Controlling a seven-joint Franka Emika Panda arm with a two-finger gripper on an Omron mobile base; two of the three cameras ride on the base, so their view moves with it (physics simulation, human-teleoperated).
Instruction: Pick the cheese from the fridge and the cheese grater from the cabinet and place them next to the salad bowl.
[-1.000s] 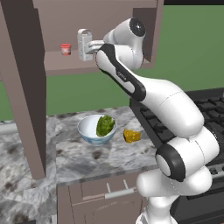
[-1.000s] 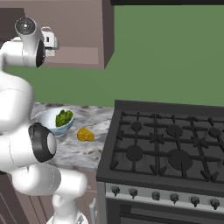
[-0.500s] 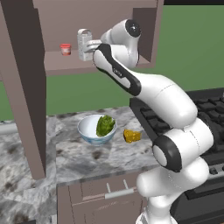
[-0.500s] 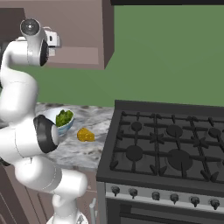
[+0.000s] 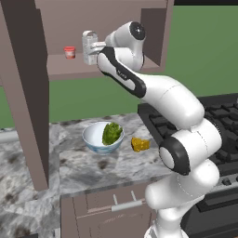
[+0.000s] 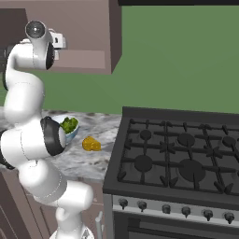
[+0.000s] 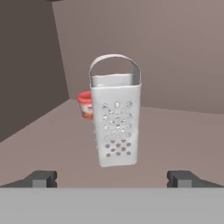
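Observation:
The cheese grater [image 7: 116, 118] stands upright on the shelf of the open brown cabinet [image 5: 60, 69], silvery with a rounded handle. My gripper [image 7: 113, 179] is open just in front of it, its fingertips [image 7: 41, 178] wide apart on either side and not touching it. In the left base view the gripper [image 5: 94, 47] is right beside the cheese grater [image 5: 88, 46]. The cheese [image 5: 140, 144], a yellow-orange chunk, lies on the counter just right of the salad bowl [image 5: 103, 135]. Both also appear from the right: cheese [image 6: 91, 144], salad bowl [image 6: 69, 127]. The fridge is out of view.
A small red jar [image 5: 69, 52] stands on the shelf left of and behind the grater. The open cabinet door [image 5: 25, 93] hangs down at the left. A black gas stove [image 6: 182, 154] adjoins the marble counter [image 5: 93, 167] on the right.
The arm's upper links have shifted slightly while the hand has moved closer to the grater. The grater, jar, bowl and cheese have not moved.

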